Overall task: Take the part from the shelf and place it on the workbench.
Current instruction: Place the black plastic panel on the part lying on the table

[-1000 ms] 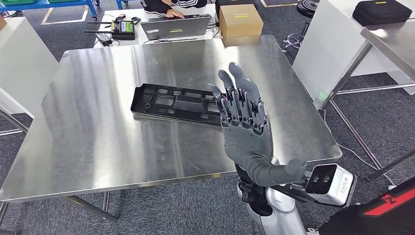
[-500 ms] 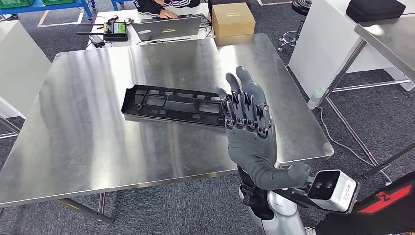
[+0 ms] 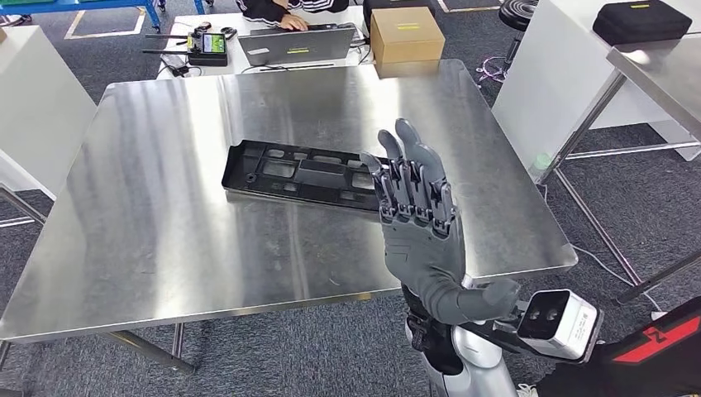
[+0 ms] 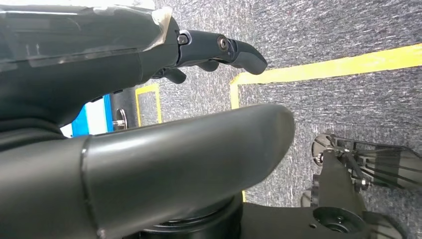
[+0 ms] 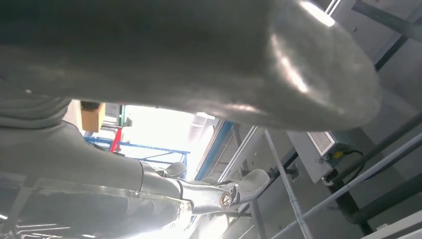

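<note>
The long black plastic part (image 3: 298,175) lies flat on the steel workbench (image 3: 165,240), a little right of its middle. My right hand (image 3: 417,223) is raised over the bench's near right area, fingers straight and close together, its tips in front of the part's right end. It holds nothing. The right wrist view has the same hand (image 5: 174,59) up close, with its fingers (image 5: 219,196) stretched out and nothing in them. My left hand (image 4: 149,149) hangs over grey carpet with yellow tape lines, fingers (image 4: 224,50) extended, holding nothing.
Behind the bench stand a cardboard box (image 3: 406,35), a laptop (image 3: 298,45) with a person's hand (image 3: 289,21) on it, and a controller (image 3: 208,45). White tables flank the bench; the right one bears a black case (image 3: 641,21). Carpet lies all around.
The camera swayed and came back. My right hand has barely moved, still open. The part has not moved.
</note>
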{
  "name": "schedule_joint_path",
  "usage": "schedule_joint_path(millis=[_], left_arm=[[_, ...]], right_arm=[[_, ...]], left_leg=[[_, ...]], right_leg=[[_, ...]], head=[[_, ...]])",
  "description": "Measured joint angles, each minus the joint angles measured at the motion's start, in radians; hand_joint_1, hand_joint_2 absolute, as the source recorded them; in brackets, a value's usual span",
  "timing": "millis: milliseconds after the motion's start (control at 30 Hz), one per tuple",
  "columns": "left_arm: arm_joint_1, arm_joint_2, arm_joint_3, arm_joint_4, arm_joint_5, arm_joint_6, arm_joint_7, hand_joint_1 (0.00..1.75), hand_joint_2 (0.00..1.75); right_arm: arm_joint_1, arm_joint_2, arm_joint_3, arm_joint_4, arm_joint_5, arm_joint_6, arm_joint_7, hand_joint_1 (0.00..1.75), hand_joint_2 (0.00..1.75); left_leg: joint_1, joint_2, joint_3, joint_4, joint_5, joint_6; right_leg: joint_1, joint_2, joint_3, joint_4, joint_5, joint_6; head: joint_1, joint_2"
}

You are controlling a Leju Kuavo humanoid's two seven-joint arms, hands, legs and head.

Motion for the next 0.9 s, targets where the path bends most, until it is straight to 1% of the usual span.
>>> schedule_joint_path(millis=[33, 67, 133, 167, 200, 233, 267, 300, 333, 367, 400, 433, 467, 500, 533, 567, 633, 667, 700, 733, 800, 833, 867, 900], left_arm=[[0.000, 0.000, 0.000, 0.000, 0.000, 0.000, 0.000, 0.00, 0.00], [0.001, 0.000, 0.000, 0.000, 0.000, 0.000, 0.000, 0.00, 0.00], [0.002, 0.000, 0.002, 0.000, 0.001, 0.000, 0.000, 0.00, 0.00], [0.001, 0.001, 0.003, 0.000, 0.001, -0.001, 0.000, 0.00, 0.00], [0.001, 0.001, 0.005, 0.000, 0.002, -0.001, 0.000, 0.00, 0.00], [0.001, 0.001, 0.006, 0.000, 0.002, -0.001, 0.000, 0.00, 0.00], [0.002, 0.001, 0.007, 0.000, 0.002, -0.002, 0.000, 0.00, 0.00], [0.003, 0.001, 0.007, 0.000, 0.002, -0.002, 0.000, 0.00, 0.00], [0.004, 0.001, 0.008, 0.000, 0.002, -0.004, 0.000, 0.00, 0.00], [0.005, 0.001, 0.008, 0.000, 0.002, -0.005, 0.000, 0.00, 0.00], [0.006, 0.001, 0.009, 0.000, 0.002, -0.006, 0.000, 0.00, 0.00], [0.005, 0.001, 0.009, 0.000, 0.002, -0.007, 0.000, 0.00, 0.00], [0.005, 0.000, 0.010, 0.000, 0.002, -0.006, 0.000, 0.00, 0.00], [0.003, -0.001, 0.011, 0.000, 0.002, -0.006, 0.000, 0.00, 0.00], [0.002, -0.002, 0.012, 0.000, 0.001, -0.006, 0.000, 0.00, 0.00], [0.002, -0.002, 0.013, 0.000, 0.001, -0.006, 0.000, 0.00, 0.00], [0.003, -0.002, 0.014, 0.000, 0.000, -0.004, 0.000, 0.00, 0.00], [0.003, -0.001, 0.015, 0.000, -0.001, -0.004, 0.000, 0.00, 0.00], [0.003, -0.001, 0.015, 0.000, -0.001, -0.003, 0.000, 0.00, 0.00], [0.002, 0.000, 0.015, 0.000, -0.001, -0.003, 0.000, 0.00, 0.00], [0.002, 0.000, 0.016, 0.000, -0.001, -0.002, 0.000, 0.00, 0.00], [0.002, 0.000, 0.016, 0.000, -0.001, -0.003, 0.000, 0.00, 0.00], [0.003, -0.001, 0.016, 0.000, -0.001, -0.004, 0.000, 0.00, 0.00], [0.004, -0.001, 0.016, 0.000, -0.001, -0.005, 0.000, 0.00, 0.00]], right_arm=[[0.000, 0.000, 0.000, 0.000, 0.000, 0.000, 0.001, 0.00, 0.00], [0.002, 0.000, -0.001, 0.000, 0.000, 0.000, 0.001, 0.00, 0.00], [0.004, 0.000, -0.003, 0.000, -0.001, 0.000, 0.000, 0.00, 0.00], [0.004, 0.001, -0.004, 0.000, -0.001, 0.000, 0.000, 0.00, 0.00], [0.004, 0.002, -0.005, 0.000, -0.001, 0.000, 0.000, 0.00, 0.00], [0.005, 0.003, -0.006, 0.000, -0.001, 0.000, -0.001, 0.00, 0.00], [0.006, 0.003, -0.006, 0.001, -0.001, 0.000, -0.001, 0.00, 0.00], [0.007, 0.004, -0.007, 0.002, -0.001, 0.000, -0.001, 0.00, 0.00], [0.009, 0.004, -0.007, 0.003, 0.000, 0.000, -0.001, 0.00, 0.00], [0.012, 0.004, -0.008, 0.004, 0.000, 0.000, -0.001, 0.00, 0.00], [0.014, 0.004, -0.009, 0.005, 0.000, 0.000, -0.001, 0.00, 0.00], [0.016, 0.004, -0.009, 0.006, 0.001, 0.000, -0.001, 0.00, 0.00], [0.016, 0.004, -0.010, 0.006, 0.002, 0.000, -0.001, 0.00, 0.00], [0.017, 0.004, -0.010, 0.006, 0.003, 0.000, -0.001, 0.00, 0.00], [0.017, 0.004, -0.011, 0.006, 0.004, 0.000, -0.002, 0.00, 0.00], [0.017, 0.005, -0.012, 0.006, 0.005, 0.000, -0.002, 0.00, 0.00], [0.017, 0.005, -0.012, 0.006, 0.008, 0.000, -0.001, 0.00, 0.00], [0.017, 0.005, -0.013, 0.006, 0.009, 0.000, -0.001, 0.00, 0.00], [0.017, 0.005, -0.014, 0.006, 0.010, 0.000, -0.001, 0.00, 0.00], [0.017, 0.005, -0.016, 0.006, 0.010, 0.000, -0.001, 0.00, 0.00], [0.018, 0.004, -0.018, 0.006, 0.011, 0.000, -0.001, 0.00, 0.00], [0.019, 0.004, -0.020, 0.006, 0.011, 0.000, -0.001, 0.00, 0.00], [0.020, 0.004, -0.021, 0.006, 0.012, 0.000, -0.001, 0.00, 0.00], [0.020, 0.004, -0.022, 0.006, 0.013, -0.001, 0.000, 0.00, 0.00]], left_leg=[[-0.002, 0.000, -0.001, 0.003, -0.001, -0.004], [-0.003, 0.000, -0.002, 0.004, -0.001, -0.009], [0.000, 0.000, -0.004, 0.006, -0.003, -0.018], [0.002, 0.000, -0.009, 0.019, -0.015, -0.024], [0.005, 0.000, -0.022, 0.049, -0.036, -0.030], [0.008, 0.000, -0.044, 0.100, -0.068, -0.036], [0.011, 0.000, -0.073, 0.164, -0.102, -0.042], [0.014, 0.000, -0.101, 0.226, -0.128, -0.047], [0.018, 0.000, -0.120, 0.267, -0.138, -0.052], [0.023, 0.000, -0.123, 0.273, -0.129, -0.056], [0.028, 0.001, -0.106, 0.241, -0.103, -0.059], [0.034, 0.002, -0.075, 0.182, -0.069, -0.063], [0.037, 0.004, -0.043, 0.120, -0.044, -0.068], [0.039, 0.004, -0.018, 0.069, -0.029, -0.067], [0.038, 0.003, -0.005, 0.040, -0.024, -0.064], [0.034, 0.002, -0.002, 0.030, -0.028, -0.057], [0.028, 0.001, -0.005, 0.026, -0.024, -0.037], [0.025, 0.001, -0.005, 0.024, -0.021, -0.028], [0.024, 0.002, -0.007, 0.021, -0.018, -0.018], [0.022, 0.002, -0.008, 0.020, -0.015, -0.010], [0.015, 0.003, -0.014, 0.020, -0.011, 0.001], [0.012, 0.004, -0.017, 0.021, -0.009, 0.004], [0.008, 0.004, -0.020, 0.021, -0.007, 0.007], [0.005, 0.003, -0.021, 0.021, -0.005, 0.008]], right_leg=[[0.001, 0.000, 0.014, -0.029, 0.010, -0.005], [0.003, 0.001, 0.017, -0.037, 0.014, -0.011], [-0.004, 0.001, 0.019, -0.039, 0.020, -0.022], [-0.008, 0.001, 0.020, -0.041, 0.022, -0.027], [-0.013, 0.000, 0.021, -0.042, 0.024, -0.032], [-0.015, 0.000, 0.022, -0.043, 0.025, -0.034], [-0.015, -0.001, 0.021, -0.043, 0.026, -0.036], [-0.015, -0.001, 0.021, -0.042, 0.026, -0.037], [-0.016, -0.001, 0.021, -0.042, 0.025, -0.036], [-0.017, -0.001, 0.021, -0.042, 0.025, -0.036], [-0.019, -0.001, 0.022, -0.041, 0.025, -0.035], [-0.020, -0.001, 0.022, -0.039, 0.023, -0.032], [-0.019, -0.001, 0.021, -0.036, 0.021, -0.028], [-0.016, 0.000, 0.019, -0.033, 0.019, -0.022], [-0.013, 0.000, 0.016, -0.031, 0.018, -0.015], [-0.009, 0.000, 0.013, -0.031, 0.019, -0.009], [-0.010, 0.000, 0.008, -0.032, 0.019, 0.003], [-0.011, -0.001, 0.002, -0.022, 0.011, 0.006], [-0.013, -0.002, -0.011, 0.007, -0.007, 0.005], [-0.014, -0.002, -0.034, 0.056, -0.034, 0.000], [-0.011, -0.003, -0.094, 0.189, -0.092, -0.012], [-0.008, -0.003, -0.115, 0.237, -0.108, -0.013], [-0.005, -0.003, -0.118, 0.252, -0.110, -0.012], [-0.001, -0.003, -0.102, 0.228, -0.097, -0.008]], head=[[-0.001, 0.000], [-0.001, 0.000], [-0.002, 0.000], [-0.002, 0.000], [-0.002, 0.000], [-0.002, 0.000], [-0.003, 0.000], [-0.002, 0.000], [-0.003, 0.000], [-0.003, 0.000], [-0.003, 0.000], [-0.003, 0.000], [-0.003, 0.000], [-0.002, 0.000], [-0.001, 0.000], [0.000, 0.000], [0.000, 0.000], [0.000, 0.000], [0.001, 0.000], [0.001, 0.000], [0.001, 0.000], [0.001, 0.000], [0.001, 0.000], [0.001, 0.000]])
